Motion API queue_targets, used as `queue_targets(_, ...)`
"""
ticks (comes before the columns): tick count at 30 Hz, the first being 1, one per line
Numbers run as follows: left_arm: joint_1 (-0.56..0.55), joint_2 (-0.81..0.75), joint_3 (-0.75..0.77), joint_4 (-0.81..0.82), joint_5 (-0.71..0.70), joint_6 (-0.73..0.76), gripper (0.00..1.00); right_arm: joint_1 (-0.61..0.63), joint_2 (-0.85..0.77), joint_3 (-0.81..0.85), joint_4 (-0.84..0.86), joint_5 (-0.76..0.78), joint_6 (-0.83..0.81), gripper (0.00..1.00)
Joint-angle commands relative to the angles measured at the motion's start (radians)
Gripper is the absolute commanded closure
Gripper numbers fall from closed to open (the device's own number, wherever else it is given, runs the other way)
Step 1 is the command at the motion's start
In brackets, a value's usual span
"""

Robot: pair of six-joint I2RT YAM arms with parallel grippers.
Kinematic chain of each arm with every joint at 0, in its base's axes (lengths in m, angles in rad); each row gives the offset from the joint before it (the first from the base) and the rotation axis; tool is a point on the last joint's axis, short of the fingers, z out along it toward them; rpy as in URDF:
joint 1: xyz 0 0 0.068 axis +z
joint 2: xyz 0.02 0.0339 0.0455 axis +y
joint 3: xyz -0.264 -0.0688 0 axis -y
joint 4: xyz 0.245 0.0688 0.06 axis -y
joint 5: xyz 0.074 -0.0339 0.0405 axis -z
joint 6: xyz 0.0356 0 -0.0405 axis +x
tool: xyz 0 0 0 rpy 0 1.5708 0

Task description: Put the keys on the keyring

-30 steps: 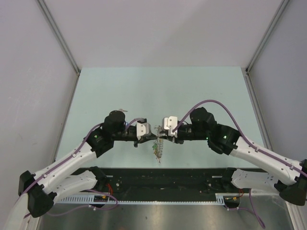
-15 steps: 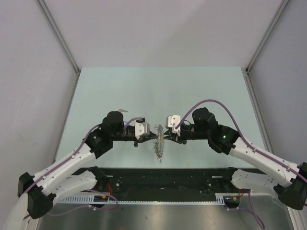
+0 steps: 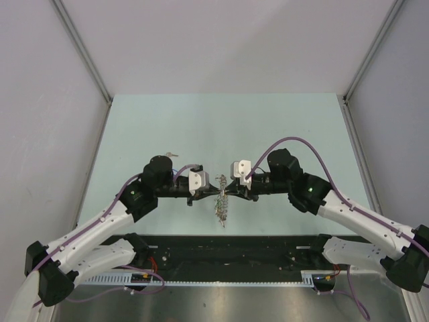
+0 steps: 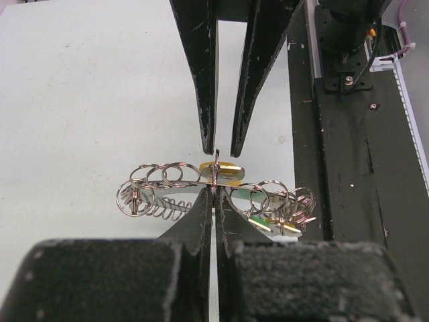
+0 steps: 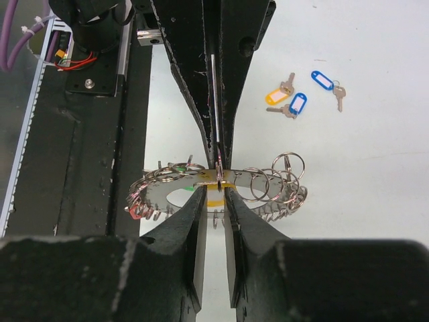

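Since a second ago the right arm has backed slightly off the ring, then eased partly in again, and its jaws have narrowed. The left arm has not shifted.

The keyring [image 4: 167,184], a flat metal hoop crowded with silver split rings and small red, yellow and green tags, hangs in the air between the two arms, over the near edge of the pale green table top [image 3: 221,127].

The left gripper [image 4: 214,196] is clamped tight on the hoop's edge. The right gripper [image 5: 218,194] faces it from the other side. Its jaws stand narrowly apart, straddling a thin upright metal tab, with no firm pinch visible.

Three loose silver keys [image 5: 298,104], two with blue plastic tags and one with a yellow tag, lie on the table well apart from the ring.

Judgement: early stage. The ring is being readied, and all the visible loose keys are still to be threaded on.
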Motion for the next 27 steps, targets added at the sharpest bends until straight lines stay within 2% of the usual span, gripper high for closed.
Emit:
queue_targets(1,0.005,-0.011,0.008,0.07,0.041,-0.007,1.0,-0.005,0.009,0.007,0.054,-0.026,0.008,0.8)
queue_targets(10,0.005,-0.01,0.008,0.068,0.047,-0.009,1.0,-0.011,0.026,0.005,0.063,-0.029,0.005,0.86)
queue_targets(15,0.005,-0.002,0.011,0.059,0.041,-0.001,1.0,-0.011,0.017,0.005,0.071,-0.022,0.008,1.0)
queue_targets(27,0.003,0.029,0.041,-0.009,0.033,0.029,1.0,0.004,0.016,0.018,0.075,0.009,0.006,1.0)
